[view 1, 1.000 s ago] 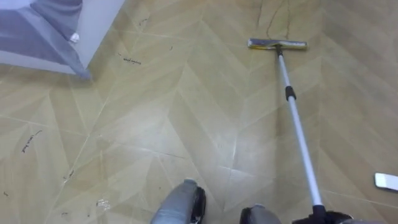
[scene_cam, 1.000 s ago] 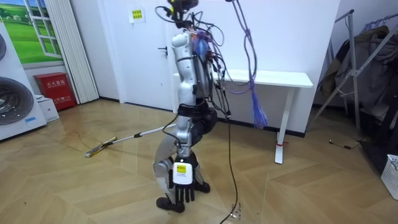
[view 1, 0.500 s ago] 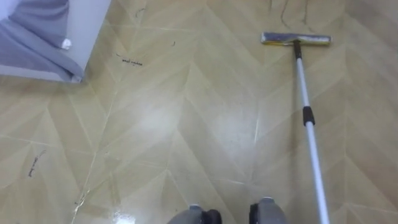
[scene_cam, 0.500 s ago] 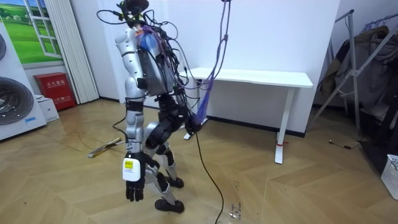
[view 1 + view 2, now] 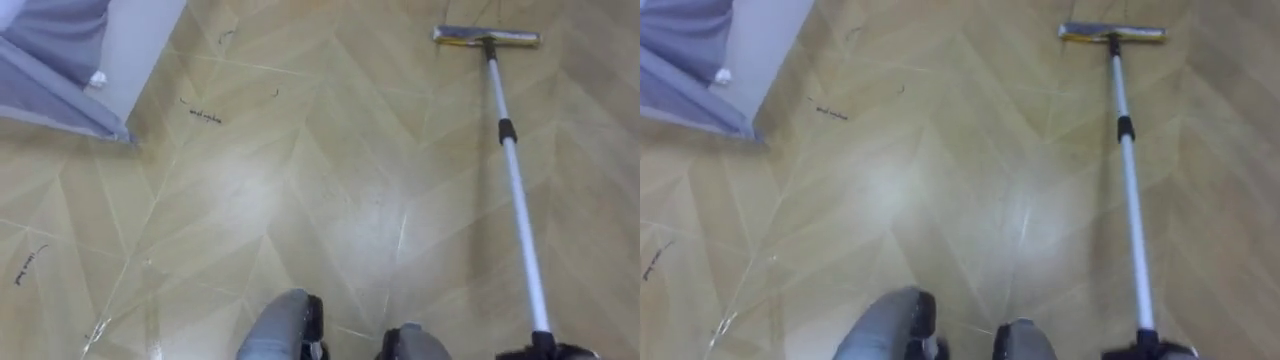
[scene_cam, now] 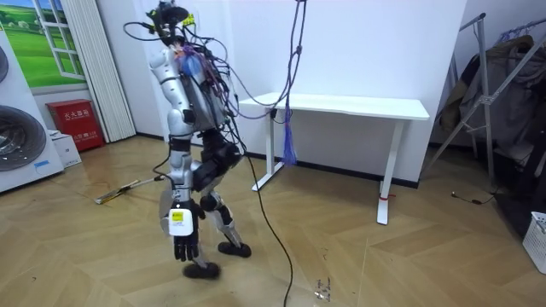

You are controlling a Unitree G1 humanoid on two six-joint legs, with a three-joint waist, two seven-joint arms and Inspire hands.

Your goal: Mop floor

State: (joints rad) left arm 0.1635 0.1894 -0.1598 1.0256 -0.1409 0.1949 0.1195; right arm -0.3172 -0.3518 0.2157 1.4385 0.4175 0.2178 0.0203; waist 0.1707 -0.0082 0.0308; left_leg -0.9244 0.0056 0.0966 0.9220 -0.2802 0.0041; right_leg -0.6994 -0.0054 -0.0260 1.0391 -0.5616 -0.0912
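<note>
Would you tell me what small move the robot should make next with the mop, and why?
Probably sweep the mop head leftward: it lies flat on the floor ahead at the right, its pole held in the right hand, while dark scuff marks sit farther left. The left hand hangs idle.

- The floor [image 5: 300,180] is wood-look board laid in a chevron pattern, smooth and glossy, with a broad pale sheen left of the mop pole.
- Dark scuff marks [image 5: 203,116] break that gloss further left of the mop pole.
- The mop pole [image 5: 517,190] is bright polished metal, with a matt black collar [image 5: 507,131] that looks plastic.
- The mop head [image 5: 486,37] at the pole's far end is a flat bar, dull grey with a yellowish edge.
- Far left of the mop pole, a lilac-grey sheet [image 5: 45,60] looks smooth and matt; cloth or plastic, I cannot tell.
- The worktop [image 6: 358,106], well apart from the mop pole, is plain matt white.
</note>
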